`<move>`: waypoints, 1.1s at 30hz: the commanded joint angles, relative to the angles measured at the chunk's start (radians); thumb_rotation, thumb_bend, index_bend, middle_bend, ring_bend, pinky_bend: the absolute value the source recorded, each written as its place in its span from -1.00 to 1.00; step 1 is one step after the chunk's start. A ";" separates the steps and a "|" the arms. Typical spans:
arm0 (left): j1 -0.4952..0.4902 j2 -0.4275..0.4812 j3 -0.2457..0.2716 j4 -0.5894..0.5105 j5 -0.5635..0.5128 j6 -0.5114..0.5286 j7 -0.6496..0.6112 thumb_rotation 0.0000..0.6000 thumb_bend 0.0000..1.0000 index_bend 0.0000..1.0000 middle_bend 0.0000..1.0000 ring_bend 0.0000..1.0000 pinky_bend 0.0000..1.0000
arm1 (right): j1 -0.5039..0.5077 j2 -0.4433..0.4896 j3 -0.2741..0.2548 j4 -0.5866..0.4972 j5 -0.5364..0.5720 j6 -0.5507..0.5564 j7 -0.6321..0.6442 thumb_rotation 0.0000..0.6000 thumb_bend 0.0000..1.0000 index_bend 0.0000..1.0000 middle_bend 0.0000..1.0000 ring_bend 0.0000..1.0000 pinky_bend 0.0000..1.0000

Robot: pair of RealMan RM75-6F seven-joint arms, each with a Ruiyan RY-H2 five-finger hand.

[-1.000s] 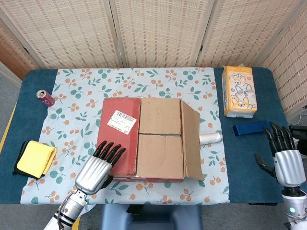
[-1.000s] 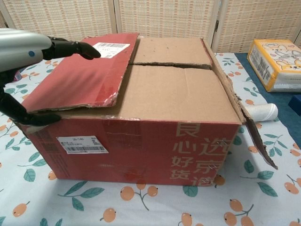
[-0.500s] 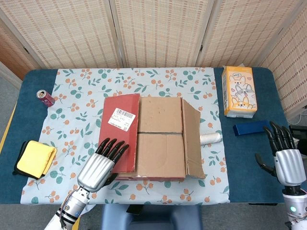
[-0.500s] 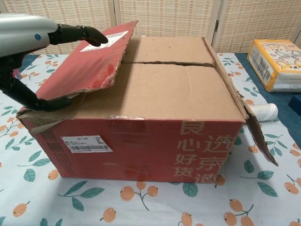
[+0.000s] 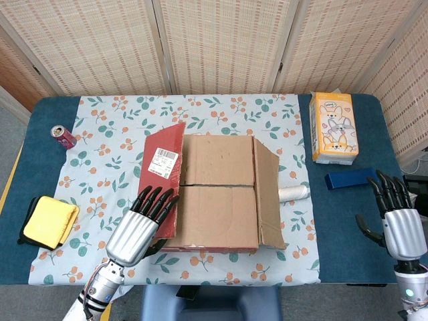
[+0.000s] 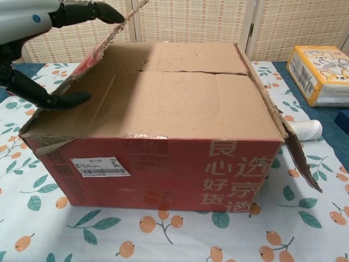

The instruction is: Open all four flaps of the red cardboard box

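The red cardboard box [image 5: 214, 247] [image 6: 163, 169] stands mid-table on the floral cloth. Its red left flap [image 5: 164, 167] [image 6: 103, 43] is lifted steeply, almost edge-on in the chest view. My left hand [image 5: 137, 231] [image 6: 32, 33] holds that flap, fingers [image 6: 87, 11] over its outer face and thumb [image 6: 60, 100] under it. The two brown inner flaps [image 5: 217, 160] [image 5: 221, 217] lie flat and closed. The right flap [image 5: 267, 194] [image 6: 278, 120] hangs outward and down. My right hand [image 5: 398, 224] hovers at the table's right edge, fingers spread, holding nothing.
A pink can [image 5: 65, 136] and a yellow cloth [image 5: 48, 221] lie on the left. A white roll [image 5: 293, 193] rests against the box's right side. An orange tissue box [image 5: 334, 127] [image 6: 322, 73] and a blue object [image 5: 352, 179] sit on the right.
My left hand has raised the red left flap from nearly flat to steeply upright, uncovering more of the brown inner flaps. The right hand has stayed in place.
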 commanded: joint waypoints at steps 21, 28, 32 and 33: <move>0.079 0.012 0.016 0.048 0.166 0.081 -0.093 0.61 -0.29 -1.00 -0.95 -0.94 -0.85 | -0.009 -0.002 -0.008 -0.001 -0.011 0.008 -0.016 1.00 -0.20 -1.00 -1.00 -1.00 -1.00; 0.105 0.021 0.013 0.057 0.206 0.105 -0.119 0.64 -0.29 -1.00 -0.95 -0.95 -0.85 | -0.011 -0.002 -0.010 -0.002 -0.012 0.006 -0.022 1.00 -0.20 -1.00 -1.00 -1.00 -1.00; 0.117 0.024 0.008 0.062 0.227 0.115 -0.131 0.66 -0.28 -1.00 -0.95 -0.95 -0.85 | -0.013 -0.001 -0.011 -0.001 -0.013 0.008 -0.021 1.00 -0.20 -1.00 -1.00 -1.00 -1.00; 0.120 0.025 0.007 0.063 0.230 0.117 -0.134 0.67 -0.29 -1.00 -0.95 -0.96 -0.85 | -0.013 0.000 -0.011 -0.001 -0.013 0.008 -0.021 1.00 -0.20 -1.00 -1.00 -1.00 -1.00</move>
